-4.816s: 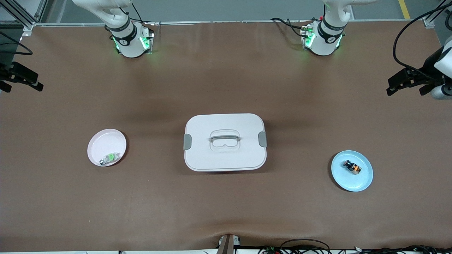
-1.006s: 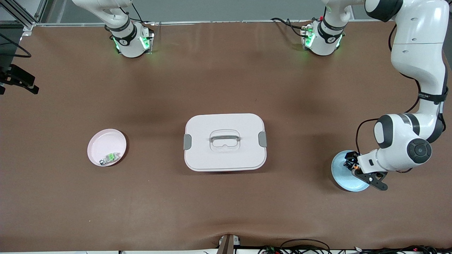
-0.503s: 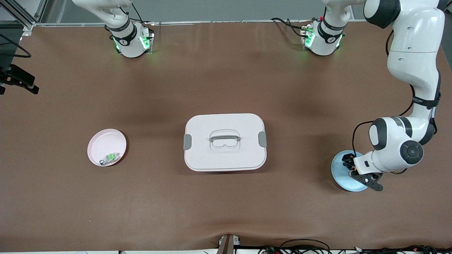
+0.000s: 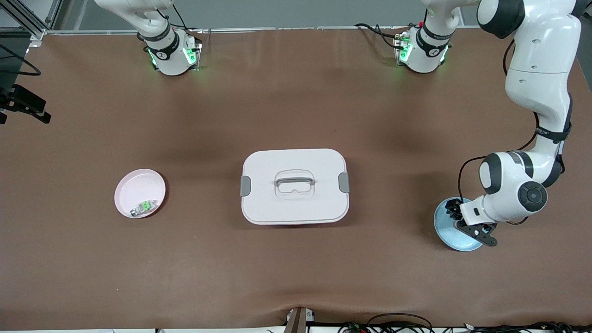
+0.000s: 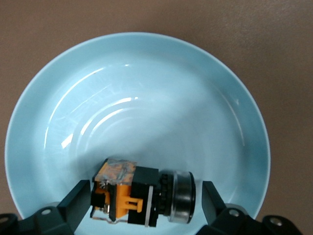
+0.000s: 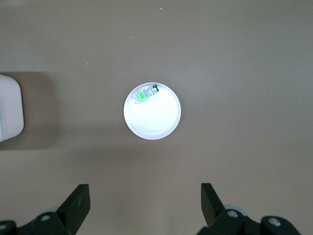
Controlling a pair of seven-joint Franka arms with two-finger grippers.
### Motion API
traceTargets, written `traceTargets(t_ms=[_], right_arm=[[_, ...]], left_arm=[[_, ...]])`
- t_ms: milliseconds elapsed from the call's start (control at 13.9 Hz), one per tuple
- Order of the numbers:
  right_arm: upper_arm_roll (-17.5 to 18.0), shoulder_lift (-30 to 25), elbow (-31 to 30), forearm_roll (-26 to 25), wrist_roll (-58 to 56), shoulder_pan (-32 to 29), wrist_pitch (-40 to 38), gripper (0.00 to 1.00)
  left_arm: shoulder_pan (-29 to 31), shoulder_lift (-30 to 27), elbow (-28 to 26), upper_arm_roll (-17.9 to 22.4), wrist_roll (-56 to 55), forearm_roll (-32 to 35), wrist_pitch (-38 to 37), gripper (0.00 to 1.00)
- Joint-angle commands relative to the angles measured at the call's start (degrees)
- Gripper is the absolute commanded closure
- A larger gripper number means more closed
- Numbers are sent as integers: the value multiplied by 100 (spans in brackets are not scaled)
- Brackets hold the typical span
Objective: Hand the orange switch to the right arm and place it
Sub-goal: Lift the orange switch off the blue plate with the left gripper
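The orange switch, a small black part with an orange body and a round silvery-ringed cap, lies on its side in a light blue plate toward the left arm's end of the table. My left gripper is down in that plate and open. One finger stands on each side of the switch with small gaps. In the front view the left gripper hides the switch. My right gripper waits open and empty, high over the table at the right arm's end.
A pink plate holds a silvery part with green marks, also in the right wrist view. A white lidded box with a handle and grey clips stands mid-table. Cables lie along the table's edge nearest the camera.
The left arm's wrist and gripper have come far down to the blue plate, toward the middle of the table, and now cover the switch in the front view. The right arm has not moved.
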Motion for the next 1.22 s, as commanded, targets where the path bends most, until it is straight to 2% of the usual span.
traceTargets(t_ms=[0,72,144,288,359,431,575,719,1006,1150], right_arm=[[-4,-100,-92,88,8,-45,39,0],[-13,-100,-92,88,8,-45,48,0],[-13,-92,-92,88,8,-71,56,0],[-4,-91,-92,88,8,-98,74,0],[-4,-91,-92,88,-1,-98,74,0],[-4,-91,-84,88,-1,-98,74,0],[-4,-91,-84,88,-1,-98,74,0],[-4,-91,-92,88,-1,-98,83,0],[-4,-83,-84,97,-1,-98,92,0],[-4,-91,-84,97,-10,-124,83,0]], left_arm=[[57,-64,-96,-39,79,73,105,0],[57,-64,-96,-39,79,64,105,5],[65,-64,-87,-39,79,46,105,20],[57,-64,-70,-39,62,28,105,42],[57,-73,-70,-39,53,11,105,49],[57,-73,-70,-39,27,2,105,60],[57,-82,-61,-39,18,-7,105,72],[57,-82,-61,-39,-17,-15,105,77],[13,-160,-69,-48,-490,-24,35,77],[-5,-388,-70,-48,-851,-24,-253,77]])
